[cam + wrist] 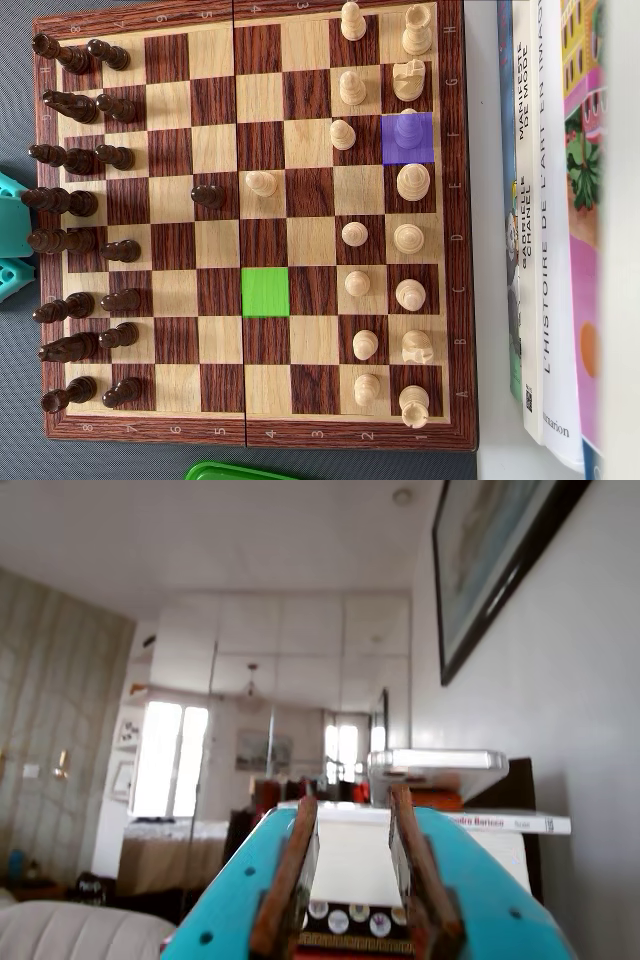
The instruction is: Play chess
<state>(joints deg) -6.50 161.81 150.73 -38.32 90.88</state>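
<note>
- Gripper, teal with brown pads, points out across the room in the wrist view, jaws spread with nothing between them.
- Left of it sits a window; right of it, stacked books.
- Overhead, the chessboard lies just right of the teal arm: dark pieces nearest, green square mid-board, purple square among the white pieces farthest.

Beyond the jaws, wrist view: books and the room, no chessboard in sight. Overhead: green object cut off at bottom edge.
</note>
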